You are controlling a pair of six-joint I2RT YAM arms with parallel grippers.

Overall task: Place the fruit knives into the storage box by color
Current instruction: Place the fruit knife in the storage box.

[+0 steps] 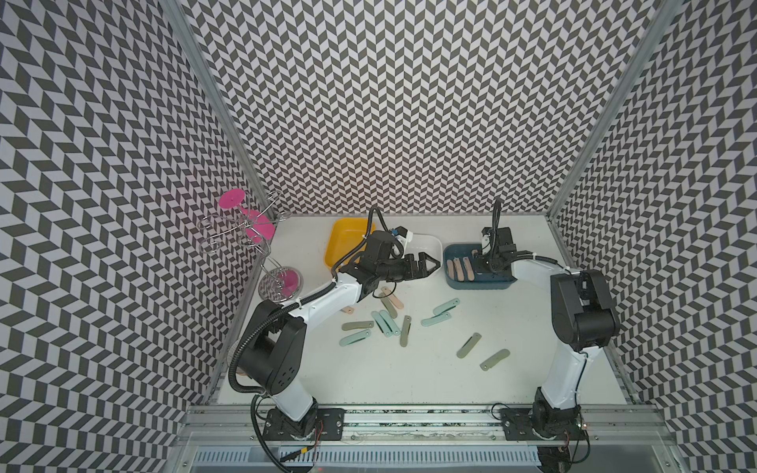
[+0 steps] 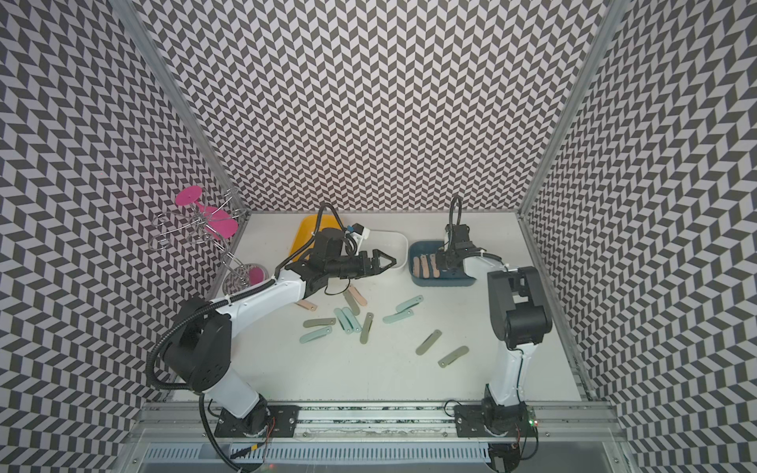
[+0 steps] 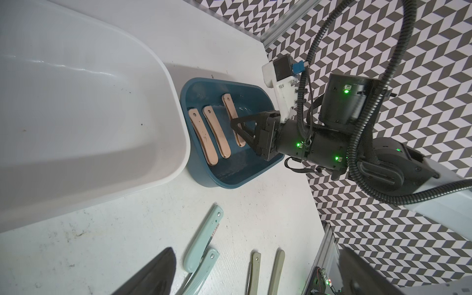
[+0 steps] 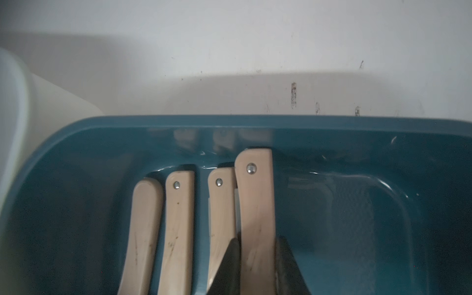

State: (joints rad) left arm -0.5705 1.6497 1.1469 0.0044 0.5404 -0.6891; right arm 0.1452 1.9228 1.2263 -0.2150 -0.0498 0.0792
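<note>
White tabletop [image 1: 409, 376], chevron walls: right gripper [image 4: 256, 244] clamped on a peach knife [image 4: 255, 194] low inside the blue storage box [image 1: 497, 285] beside three others [image 4: 178, 229]; left gripper [image 1: 430, 260] spread wide, empty, by the white box [image 1: 434, 241]; two peach knives [image 1: 394, 302], mint knives [image 1: 446, 305] and sage knives [image 1: 469, 345] lie unsorted.

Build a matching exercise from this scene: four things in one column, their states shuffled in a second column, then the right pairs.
Things:
1. blue box
2. right hand
3. left hand
4. mint knives

States:
A. open, gripping nothing
B. lying loose on the table
C. has peach knives lying inside
D. shut on a peach knife

Pairs: 1-C, 2-D, 3-A, 4-B
</note>
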